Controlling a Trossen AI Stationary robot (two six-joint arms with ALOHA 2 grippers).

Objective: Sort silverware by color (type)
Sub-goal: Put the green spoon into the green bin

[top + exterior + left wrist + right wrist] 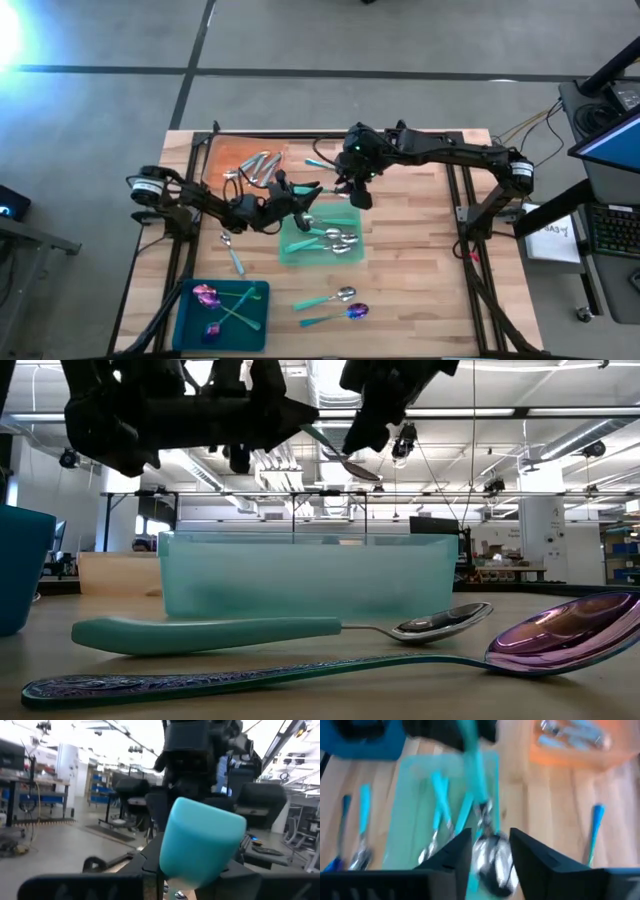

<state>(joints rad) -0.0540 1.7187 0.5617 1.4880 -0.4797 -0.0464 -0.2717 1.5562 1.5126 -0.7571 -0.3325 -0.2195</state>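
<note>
No writing I can read anywhere. My left claw [300, 193] pinches the matte teal handle of a spoon [335, 455], its polished silver bowl hanging in the air over the translucent green tray [296, 244]. My right claw [358, 190] hovers right beside that bowl, fingers spread with the shiny bowl between them. More teal-handled spoons [335, 238] lie in the green tray, plain silver pieces [258, 165] in the orange tray [225, 155], glossy purple-bowled ones [207, 297] in the blue tray [258, 290]. Others rest loose on the pale planked wooden tabletop [420, 270]
</note>
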